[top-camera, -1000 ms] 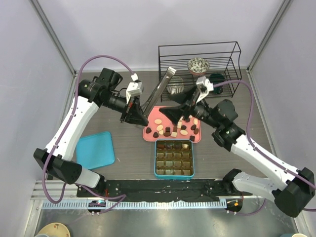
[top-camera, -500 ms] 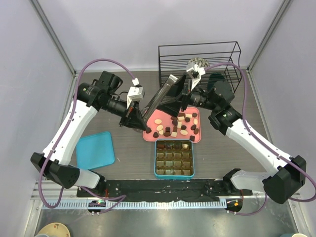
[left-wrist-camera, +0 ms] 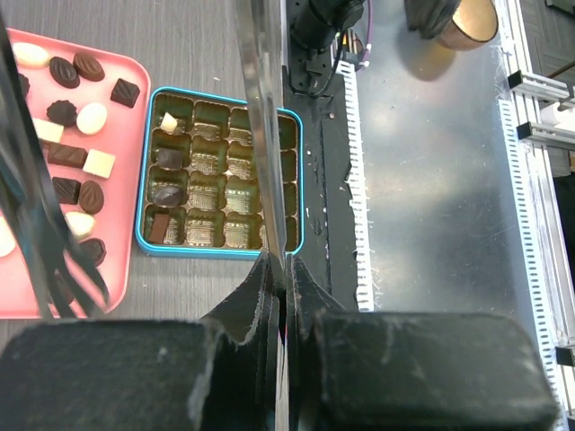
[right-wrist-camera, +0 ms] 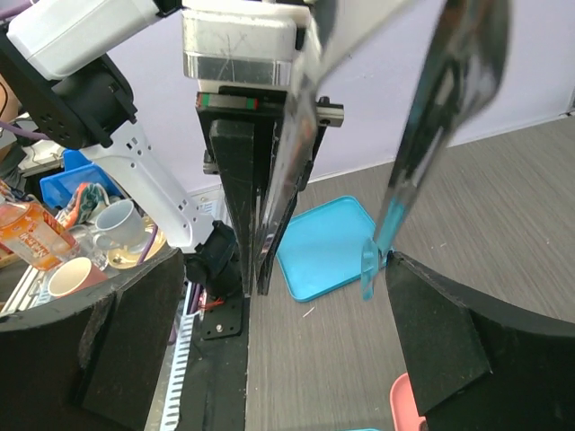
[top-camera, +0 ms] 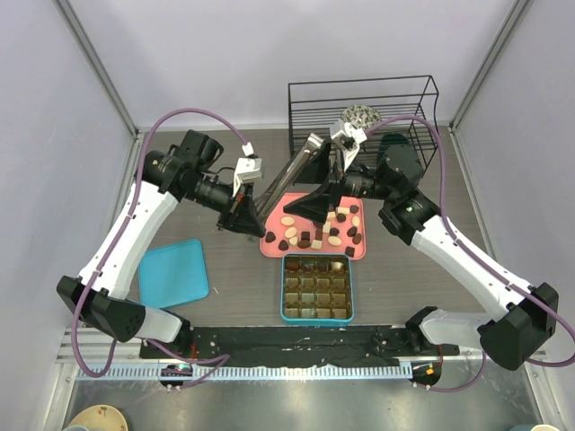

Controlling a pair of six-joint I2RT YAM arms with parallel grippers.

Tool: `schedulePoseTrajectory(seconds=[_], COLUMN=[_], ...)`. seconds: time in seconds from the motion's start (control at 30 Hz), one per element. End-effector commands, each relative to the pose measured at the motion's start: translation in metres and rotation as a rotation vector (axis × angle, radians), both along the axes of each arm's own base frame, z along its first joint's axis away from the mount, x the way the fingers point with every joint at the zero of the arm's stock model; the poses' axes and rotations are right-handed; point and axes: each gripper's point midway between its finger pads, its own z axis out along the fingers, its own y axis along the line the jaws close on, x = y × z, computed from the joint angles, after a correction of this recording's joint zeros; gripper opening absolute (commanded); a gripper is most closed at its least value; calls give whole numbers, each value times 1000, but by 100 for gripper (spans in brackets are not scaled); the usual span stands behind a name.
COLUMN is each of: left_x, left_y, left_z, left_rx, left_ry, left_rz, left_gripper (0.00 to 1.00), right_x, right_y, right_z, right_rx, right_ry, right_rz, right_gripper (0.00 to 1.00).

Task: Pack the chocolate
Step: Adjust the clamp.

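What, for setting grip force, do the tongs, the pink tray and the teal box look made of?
Tongs: polished metal, judging by the mirror-like reflections.
Pink tray: probably matte plastic, with even colour and a rounded rim.
Teal box: painted tin or card, unclear from here.
Its brown insert: looks like thin glossy plastic, since the cells glint.

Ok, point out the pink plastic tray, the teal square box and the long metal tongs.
pink plastic tray (left-wrist-camera: 121,224), left wrist view, bare floor.
teal square box (top-camera: 316,320), top external view, near rim.
long metal tongs (left-wrist-camera: 262,135), left wrist view, one arm.
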Motion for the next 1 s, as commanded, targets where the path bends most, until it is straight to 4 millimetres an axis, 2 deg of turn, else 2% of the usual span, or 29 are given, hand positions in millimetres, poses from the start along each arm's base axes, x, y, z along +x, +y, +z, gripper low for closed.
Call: schedulePoseTrajectory(seconds=[0.0, 0.33, 0.43, 0.73, 0.97], left_x=[-39, -47, -48, -50, -52], left_y=[15, 13, 13, 13, 13], left_z=[-1, -1, -2, -3, -2], left_rx=[77, 90, 92, 103, 107], left_ry=[220, 222, 224, 220, 217], left_rz=[0, -23, -26, -34, -37], left_gripper=[3, 3, 3, 3, 3], right_x=[6, 14, 10, 1, 3], right_y=[2, 6, 7, 22, 24], right_z=[26, 35, 39, 30, 21], right_rx=[51, 78, 90, 65, 41], right_ry=[-77, -119, -124, -96, -77], right_rz=[-23, -38, -9, 81, 78], right_gripper=[100, 100, 100, 100, 97])
